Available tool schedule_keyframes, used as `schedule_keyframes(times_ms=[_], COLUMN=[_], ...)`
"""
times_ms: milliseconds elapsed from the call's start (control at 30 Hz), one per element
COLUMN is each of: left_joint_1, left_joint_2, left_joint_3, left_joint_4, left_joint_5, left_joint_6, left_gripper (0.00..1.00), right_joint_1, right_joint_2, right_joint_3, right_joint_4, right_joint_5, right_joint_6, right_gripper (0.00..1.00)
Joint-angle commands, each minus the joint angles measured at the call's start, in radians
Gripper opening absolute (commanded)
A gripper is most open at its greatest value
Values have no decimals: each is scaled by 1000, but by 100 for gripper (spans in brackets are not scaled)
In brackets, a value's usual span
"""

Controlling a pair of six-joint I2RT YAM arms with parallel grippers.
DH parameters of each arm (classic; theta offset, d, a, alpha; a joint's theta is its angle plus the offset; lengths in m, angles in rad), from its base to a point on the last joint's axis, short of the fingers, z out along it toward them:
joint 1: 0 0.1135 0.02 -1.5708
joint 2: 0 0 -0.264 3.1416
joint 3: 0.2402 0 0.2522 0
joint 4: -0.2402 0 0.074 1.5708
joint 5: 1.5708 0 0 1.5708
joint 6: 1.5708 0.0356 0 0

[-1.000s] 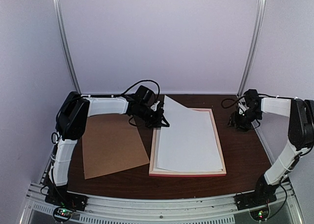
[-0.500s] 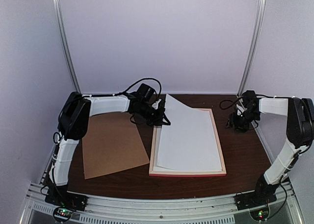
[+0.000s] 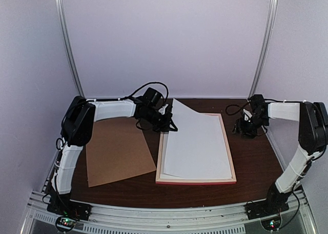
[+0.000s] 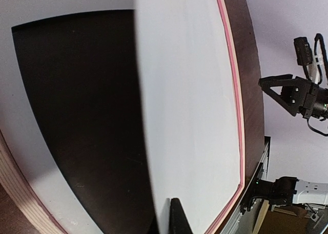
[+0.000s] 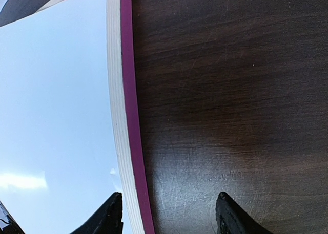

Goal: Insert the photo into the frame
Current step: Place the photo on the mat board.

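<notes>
— Left hand is clamped shut on the photo, on its left edge by the far corner, right above the frame's far-left corner. How does the rest of the sheet lie?

— White back up across the frame, long axis running with the frame's long rails. The near end lies within the rails. The held corner rides above them and pokes out past the far rail. No print side shows, so I only take it for the photo.

— So the move turns on that corner going down and in, toward the frame's middle?

— I'd judge so. Left arm reaches in low from the frame's left. Right hand hangs empty, fingers apart, just outside the frame's right rail near its far end.
</notes>
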Motion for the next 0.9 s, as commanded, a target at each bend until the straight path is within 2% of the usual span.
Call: schedule_keyframes(times_ms=[0, 200, 633, 867], left_joint_1=[8, 8, 8, 8], left_joint_2=[8, 5, -3, -32], left_joint_3=[16, 16, 19, 5], left_joint_4=[14, 11, -20, -46], left_joint_5=[-15, -14, -18, -50], left_joint_6=[7, 8, 14, 26], left_gripper=[0, 3, 40, 51], right_joint_1=[5, 8, 12, 16], right_joint_2=[14, 18, 18, 19], right_joint_3=[14, 15, 15, 12], right_joint_4=[10, 11, 12, 18], right_joint_5=[-5, -5, -7, -11], right_joint_6=[-7, -7, -4, -2], right_gripper=[61, 62, 62, 63])
